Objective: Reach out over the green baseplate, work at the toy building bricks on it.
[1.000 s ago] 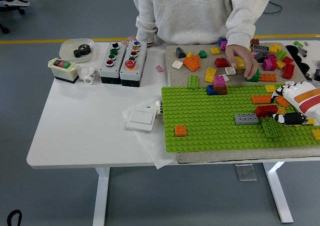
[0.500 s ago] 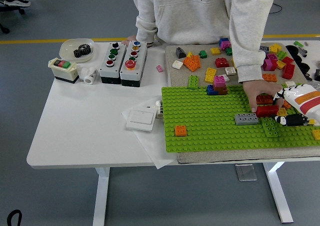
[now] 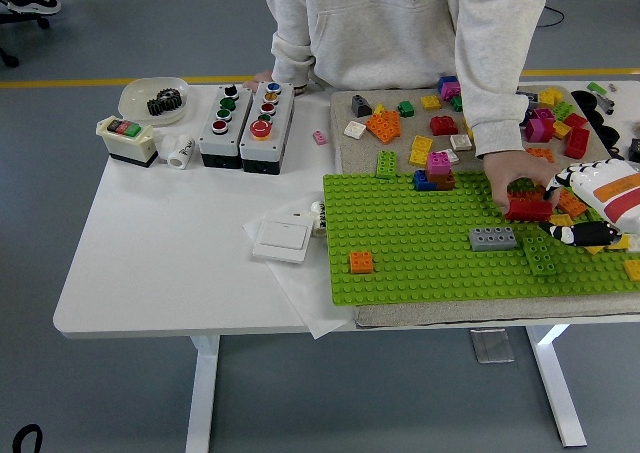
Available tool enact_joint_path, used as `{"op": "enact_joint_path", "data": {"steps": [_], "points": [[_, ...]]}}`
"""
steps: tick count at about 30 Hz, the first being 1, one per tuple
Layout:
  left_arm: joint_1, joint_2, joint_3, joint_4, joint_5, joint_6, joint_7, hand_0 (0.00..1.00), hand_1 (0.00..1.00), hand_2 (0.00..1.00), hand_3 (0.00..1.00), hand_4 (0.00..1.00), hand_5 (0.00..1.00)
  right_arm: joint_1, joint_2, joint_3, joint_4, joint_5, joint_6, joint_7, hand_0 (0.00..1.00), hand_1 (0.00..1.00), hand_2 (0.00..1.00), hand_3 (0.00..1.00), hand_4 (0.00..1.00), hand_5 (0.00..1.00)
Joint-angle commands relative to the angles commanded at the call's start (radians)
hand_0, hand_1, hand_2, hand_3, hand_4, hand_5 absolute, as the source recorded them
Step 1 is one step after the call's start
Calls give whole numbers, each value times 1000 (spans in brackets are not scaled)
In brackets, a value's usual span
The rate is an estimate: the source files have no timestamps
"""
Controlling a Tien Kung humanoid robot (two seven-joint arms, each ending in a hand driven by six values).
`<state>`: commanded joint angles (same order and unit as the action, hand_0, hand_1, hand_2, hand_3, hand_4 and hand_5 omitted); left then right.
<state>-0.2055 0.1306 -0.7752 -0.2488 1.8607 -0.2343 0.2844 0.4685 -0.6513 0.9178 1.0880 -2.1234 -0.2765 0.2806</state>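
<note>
The green baseplate (image 3: 420,243) lies on the table's right half. On it stand an orange brick (image 3: 361,262), a grey brick (image 3: 493,238), a dark green brick (image 3: 541,254) and a pink-and-blue stack (image 3: 437,171). A person's hand (image 3: 508,171) reaches down from the far side and grips a red brick (image 3: 528,211). My right hand (image 3: 572,209), white with black-ringed fingers, rests over the plate's right edge just beside that brick, fingers relaxed and holding nothing. The left arm is out of sight.
A beige mat (image 3: 345,148) behind the plate carries several loose bricks. To the left stand two button boxes (image 3: 245,123), a switch box (image 3: 127,138), a bowl with a gear (image 3: 153,98) and a white wall switch (image 3: 282,238) on paper.
The person's hand came down from the loose-brick pile onto the plate and took hold of the red brick, which shifted slightly away from me. My right hand barely moved.
</note>
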Motion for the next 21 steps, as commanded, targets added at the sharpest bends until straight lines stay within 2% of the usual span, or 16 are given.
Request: {"op": "enact_joint_path", "data": {"steps": [6,9,21], "points": [[1,0,1,0,-1,-2,0,772,765,768,608,684,599,3,-1,-10,-3,44,19,-4,571,629,655,574,777,478],[0,1,4,0,-4,-3,0,772,765,769,608,684,599,3,-2,-19,-4,107,54,-14,567,629,656,574,778,475],[-4,1,10,1,-15,0,0,773,764,768,608,683,599,10,-6,-22,0,131,63,-5,562,630,657,572,779,473]]}}
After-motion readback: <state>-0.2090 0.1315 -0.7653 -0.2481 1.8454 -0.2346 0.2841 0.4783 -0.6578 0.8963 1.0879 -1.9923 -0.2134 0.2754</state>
